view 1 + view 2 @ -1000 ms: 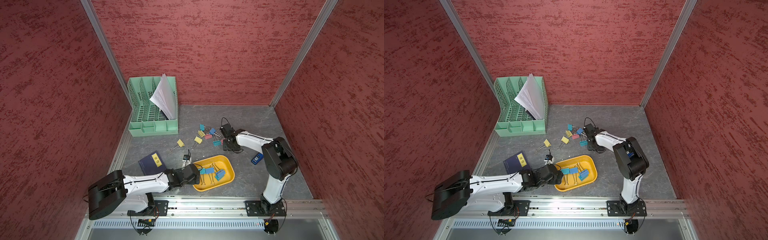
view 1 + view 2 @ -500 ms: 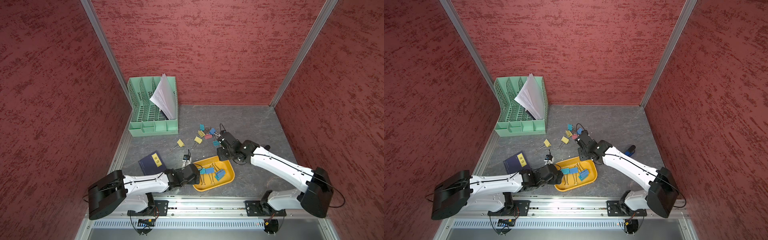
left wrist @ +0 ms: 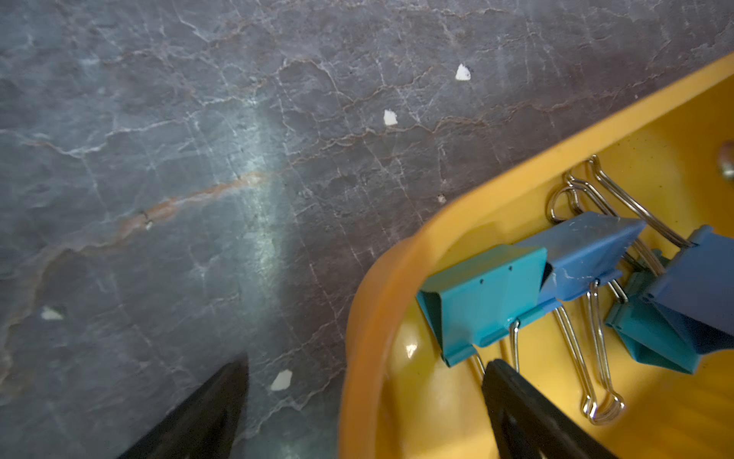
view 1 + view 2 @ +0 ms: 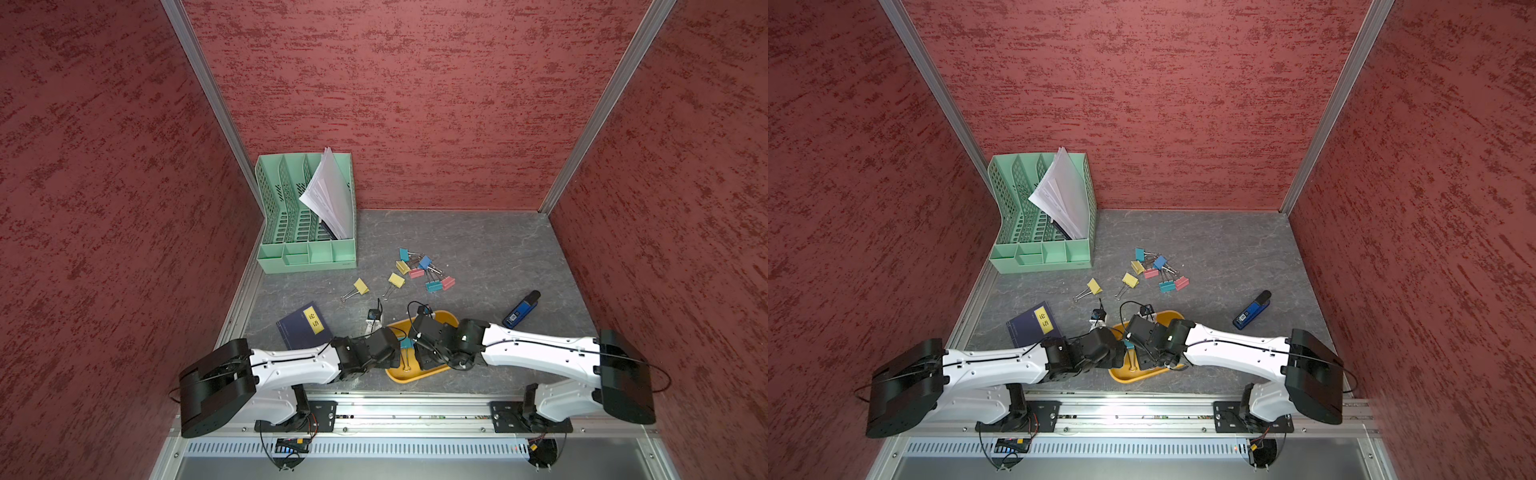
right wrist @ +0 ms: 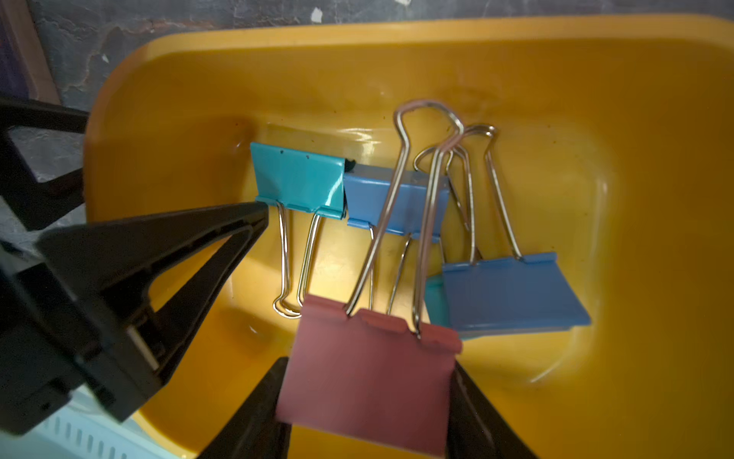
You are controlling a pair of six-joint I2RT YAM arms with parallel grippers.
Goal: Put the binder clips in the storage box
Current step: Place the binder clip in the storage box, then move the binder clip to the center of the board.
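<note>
The storage box (image 4: 409, 376) sits at the near edge of the table (image 4: 478, 249), at centre. The right gripper (image 5: 369, 363) holds a pink binder clip (image 5: 373, 389) between its fingers above the box interior. The left gripper (image 3: 367, 361) stands wide open, straddling the box's left rim. Blue and teal clips (image 5: 393, 198) lie inside the box. Loose binder clips (image 4: 424, 270) lie farther back.

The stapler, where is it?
In both top views the stapler lies on the robot's right side, just beyond the storage box, apart from the loose binder clips.
</note>
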